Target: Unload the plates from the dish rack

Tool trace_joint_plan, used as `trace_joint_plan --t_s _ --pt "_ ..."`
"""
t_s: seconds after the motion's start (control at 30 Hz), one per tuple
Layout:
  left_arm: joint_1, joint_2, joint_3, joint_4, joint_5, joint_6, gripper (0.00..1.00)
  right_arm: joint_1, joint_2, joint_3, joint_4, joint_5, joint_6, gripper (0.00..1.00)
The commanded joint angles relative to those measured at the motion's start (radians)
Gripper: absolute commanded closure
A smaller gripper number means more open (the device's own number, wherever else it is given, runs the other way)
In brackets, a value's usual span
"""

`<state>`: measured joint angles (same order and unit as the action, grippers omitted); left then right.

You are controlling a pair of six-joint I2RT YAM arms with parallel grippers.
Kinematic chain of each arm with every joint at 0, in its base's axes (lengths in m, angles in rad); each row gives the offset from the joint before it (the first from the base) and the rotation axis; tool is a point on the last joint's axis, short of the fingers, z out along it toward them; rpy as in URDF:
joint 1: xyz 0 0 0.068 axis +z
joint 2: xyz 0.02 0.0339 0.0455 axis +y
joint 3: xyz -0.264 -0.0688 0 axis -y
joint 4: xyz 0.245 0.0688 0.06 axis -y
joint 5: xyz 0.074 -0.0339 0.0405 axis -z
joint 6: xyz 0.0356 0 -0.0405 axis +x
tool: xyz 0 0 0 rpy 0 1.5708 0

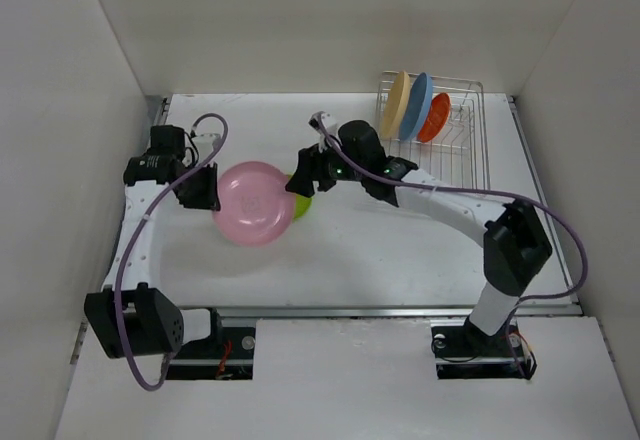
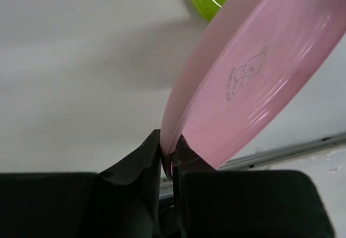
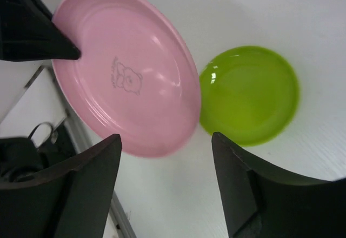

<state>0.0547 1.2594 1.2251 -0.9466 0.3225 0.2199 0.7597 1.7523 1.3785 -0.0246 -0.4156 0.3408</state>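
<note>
- We're holding the pink plate [image 1: 255, 203] in the left tool [image 2: 168, 143]. The jaws are clamped on its thin rim, on the edge facing away from the dish rack [image 1: 470, 145].
- The plate is hanging tilted, clear of the tabletop [image 1: 400, 250] and well to the left of the dish rack. We're guessing an edge pinch because a thin rim is all two fingers can clamp.
- The right tool [image 3: 166, 138] is hovering at the pink plate's rack-side edge. Its jaws are standing apart with nothing between them.
- We're reading this as a handover spot: the dish rack is sitting on the right arm's side, and the drop area is lying nearer the left arm.
- The lime green plate [image 3: 251, 94] is lying flat on the tabletop, left of the dish rack. From above, the pink plate's rack-side edge is partly covering it. Nothing is stacked on it.
- The cream-yellow plate [image 1: 397, 103], blue plate [image 1: 417, 106] and orange-red plate [image 1: 435, 117] are standing on edge in the dish rack's far-left slots.
- We're judging two out, three remaining.
</note>
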Motion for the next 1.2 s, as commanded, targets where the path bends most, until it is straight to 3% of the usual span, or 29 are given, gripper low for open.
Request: trace_joint_plan --t_s 0.0,0.03,0.3,0.47,0.63,0.8,0.97,1.1,1.13,1.17 --pt "0.049 0.018 0.088 0.071 -0.082 -0.089 1.0 -0.002 -0.151 0.054 -0.073 0.228 -0.002 0.27" --pt "0.094 0.038 0.099 0.09 -0.094 -0.146 1.0 -0.013 -0.178 0.054 -0.09 0.332 -0.002 0.24" --pt "0.339 0.243 0.145 0.308 -0.002 -0.378 1.0 -0.031 -0.45 -0.085 -0.185 0.596 -0.045 0.17" --pt "0.405 0.5 0.299 0.25 0.113 -0.418 1.0 -0.118 -0.537 -0.01 -0.496 0.855 0.108 0.11" --pt "0.415 0.708 0.392 0.167 0.177 -0.407 1.0 -0.262 -0.567 0.025 -0.587 1.069 0.118 0.04" --pt "0.415 0.758 0.381 0.189 0.178 -0.418 1.0 -0.44 -0.469 0.103 -0.587 1.06 0.106 0.04" --pt "0.415 0.785 0.369 0.189 0.178 -0.418 0.99 -0.618 -0.254 0.215 -0.525 0.841 0.061 0.11" --pt "0.415 0.785 0.344 0.189 0.149 -0.418 0.78 -0.671 -0.061 0.367 -0.502 0.756 0.043 0.21" --pt "0.415 0.785 0.327 0.189 0.148 -0.418 0.66 -0.671 0.01 0.393 -0.502 0.756 0.043 0.21" --pt "0.415 0.785 0.314 0.189 0.121 -0.418 0.63 -0.68 0.045 0.419 -0.502 0.756 0.043 0.24"
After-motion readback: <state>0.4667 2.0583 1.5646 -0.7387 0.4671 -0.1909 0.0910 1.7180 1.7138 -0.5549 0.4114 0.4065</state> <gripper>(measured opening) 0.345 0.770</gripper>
